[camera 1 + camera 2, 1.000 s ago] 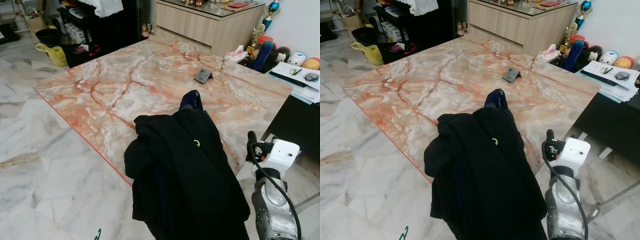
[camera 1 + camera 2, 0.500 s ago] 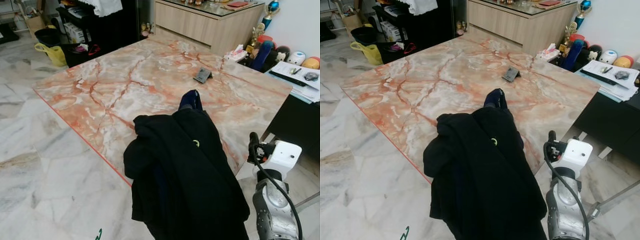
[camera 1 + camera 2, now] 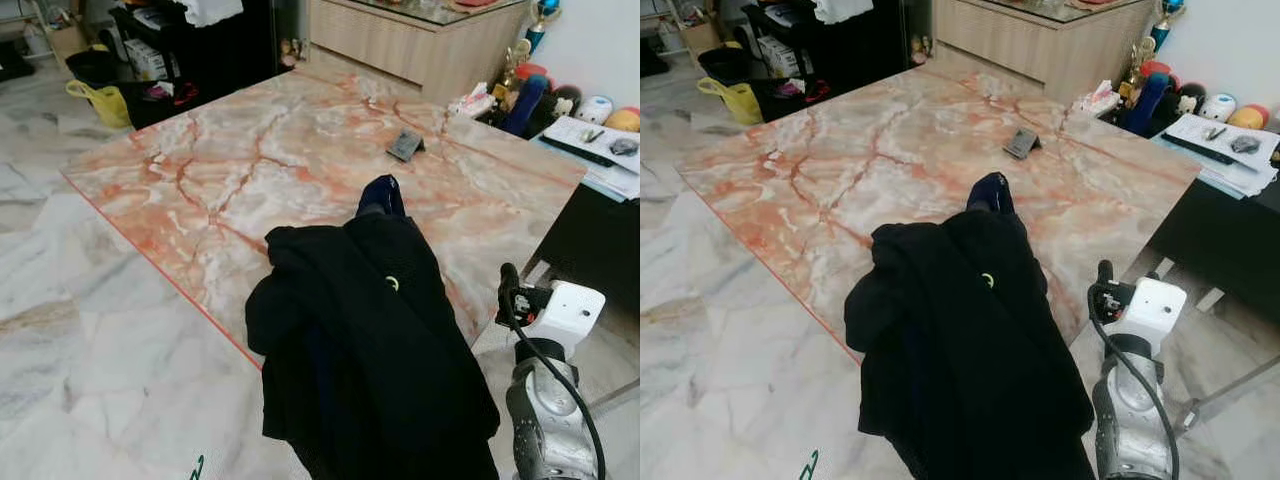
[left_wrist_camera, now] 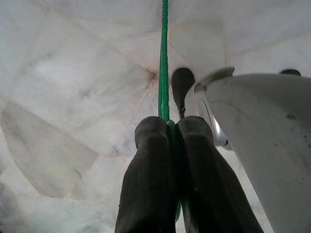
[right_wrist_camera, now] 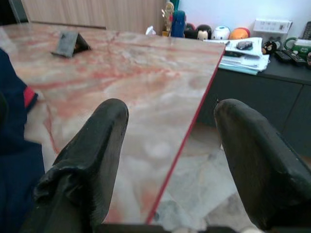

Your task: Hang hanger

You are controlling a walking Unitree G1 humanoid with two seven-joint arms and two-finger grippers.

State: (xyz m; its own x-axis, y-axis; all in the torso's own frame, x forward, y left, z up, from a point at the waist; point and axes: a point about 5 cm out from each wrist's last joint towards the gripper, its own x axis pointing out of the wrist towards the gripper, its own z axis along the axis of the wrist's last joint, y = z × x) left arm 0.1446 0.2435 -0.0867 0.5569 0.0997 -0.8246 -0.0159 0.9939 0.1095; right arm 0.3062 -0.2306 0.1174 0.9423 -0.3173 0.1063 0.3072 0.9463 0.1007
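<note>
- Where the pink-veined marble desk (image 3: 250, 160) meets the pale marble floor (image 3: 60, 330), a heap of black clothing (image 3: 370, 350) lies draped over the desk's near edge, part on the top and part hanging down toward the floor.
- Dark blue garment (image 3: 382, 196): pokes out from the far end of the black heap, resting on the desk top; a red trim shows on it in the right wrist view.
- Small yellow-green mark (image 3: 393, 285): sits on the black cloth near the top of the heap.
- Green hanger (image 4: 164, 63): a thin green bar, clamped between the fingers (image 4: 148, 179) of the left gripper (image 4: 170, 127), jaws pressed together on it; it runs out past the fingertips over the floor. A green tip (image 3: 197, 467) shows at the lower edge of the left eye view, low beside the heap.
- Right gripper (image 5: 170, 114): jaws wide apart and holding nothing, well above the desk's red-edged right side, just beside the heap. Its white wrist housing (image 3: 568, 308) and silver arm stand to the right of the clothing.
- Small grey stand (image 3: 405, 147): on the far part of the desk, well apart from the clothing.
- Wooden cabinet (image 3: 400, 45): beyond the desk.
- Yellow bag (image 3: 102, 102): on the floor at far left.
- Papers (image 3: 1225, 140): on a dark side unit at right, near a row of small figures.
</note>
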